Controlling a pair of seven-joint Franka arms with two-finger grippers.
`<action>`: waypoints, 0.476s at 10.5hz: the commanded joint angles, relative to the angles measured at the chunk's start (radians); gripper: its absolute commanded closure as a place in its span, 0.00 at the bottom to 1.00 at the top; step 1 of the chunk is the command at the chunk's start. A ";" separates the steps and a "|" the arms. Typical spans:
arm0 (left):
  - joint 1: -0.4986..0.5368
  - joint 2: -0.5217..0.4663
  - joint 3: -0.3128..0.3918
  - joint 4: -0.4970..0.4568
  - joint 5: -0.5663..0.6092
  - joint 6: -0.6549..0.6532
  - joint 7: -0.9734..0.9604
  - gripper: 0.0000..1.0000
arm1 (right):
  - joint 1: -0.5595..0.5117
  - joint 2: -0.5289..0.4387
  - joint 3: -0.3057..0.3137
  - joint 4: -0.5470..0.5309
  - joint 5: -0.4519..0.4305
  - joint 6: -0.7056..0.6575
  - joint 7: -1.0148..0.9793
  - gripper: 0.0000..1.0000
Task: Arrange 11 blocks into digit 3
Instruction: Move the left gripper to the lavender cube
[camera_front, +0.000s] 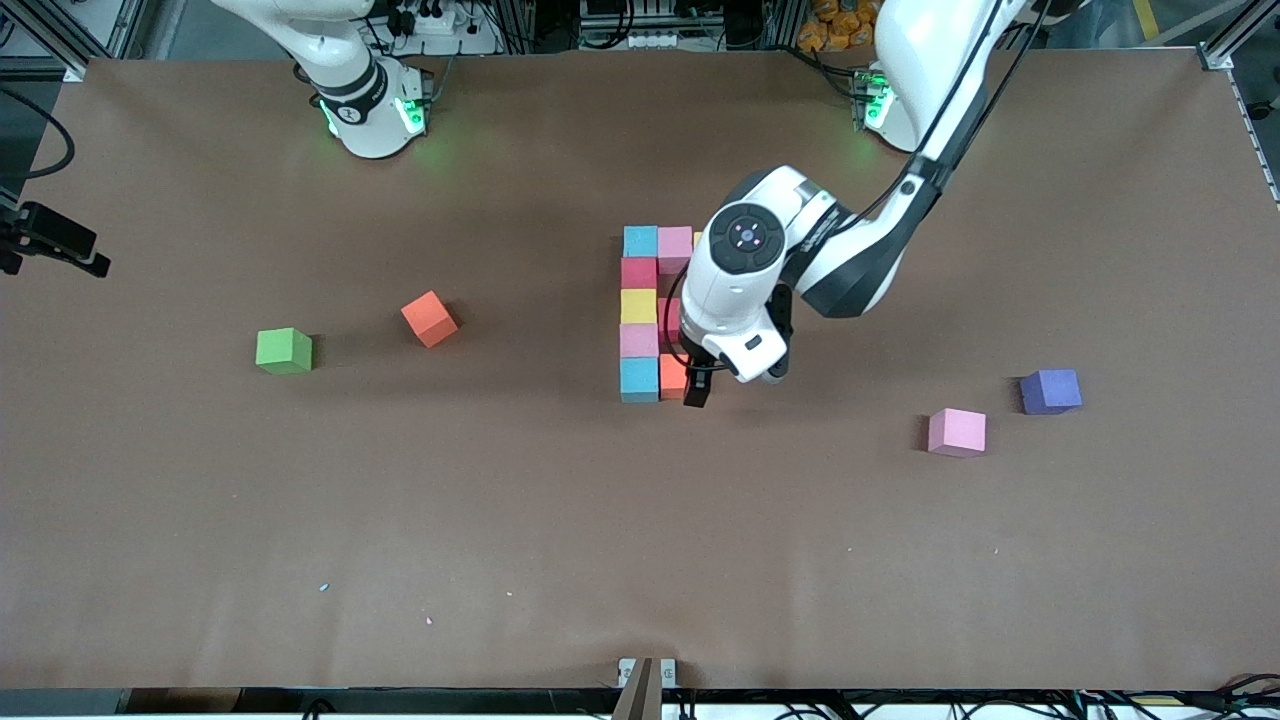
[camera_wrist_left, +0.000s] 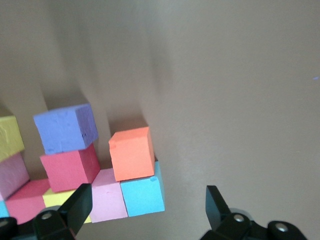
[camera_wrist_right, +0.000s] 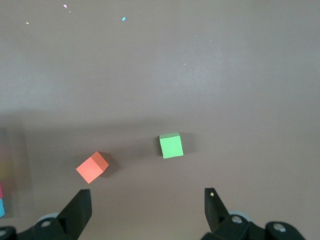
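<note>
The digit 3 (camera_front: 639, 306) is a figure of touching blocks in mid-table. Its straight column runs cyan (camera_front: 641, 241), red, yellow, pink, cyan (camera_front: 639, 379). A pink block (camera_front: 675, 245) joins the column's farthest end and an orange one (camera_front: 673, 375) its nearest end. The left arm hides much of the middle bar; the left wrist view shows a red block (camera_wrist_left: 70, 167) and a purple one (camera_wrist_left: 66, 127) there. My left gripper (camera_front: 700, 388) (camera_wrist_left: 147, 200) hangs open and empty by the orange block (camera_wrist_left: 131, 152). My right gripper (camera_wrist_right: 147, 197), open and empty, waits high above a loose orange block (camera_wrist_right: 92, 167).
Loose on the table: an orange block (camera_front: 430, 318) and a green cube (camera_front: 284, 351) toward the right arm's end, a pink block (camera_front: 957, 431) and a purple block (camera_front: 1050, 391) toward the left arm's end. The left arm's wrist hangs over the figure's bars.
</note>
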 joint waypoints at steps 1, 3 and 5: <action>0.073 -0.078 -0.001 -0.021 0.012 -0.079 0.195 0.00 | -0.025 0.002 0.013 0.018 0.018 -0.006 -0.008 0.00; 0.165 -0.118 -0.004 -0.026 0.004 -0.142 0.376 0.00 | -0.025 0.004 0.013 0.018 0.018 -0.006 -0.008 0.00; 0.289 -0.122 -0.003 -0.044 0.007 -0.262 0.709 0.00 | -0.025 0.004 0.013 0.019 0.018 -0.006 -0.008 0.00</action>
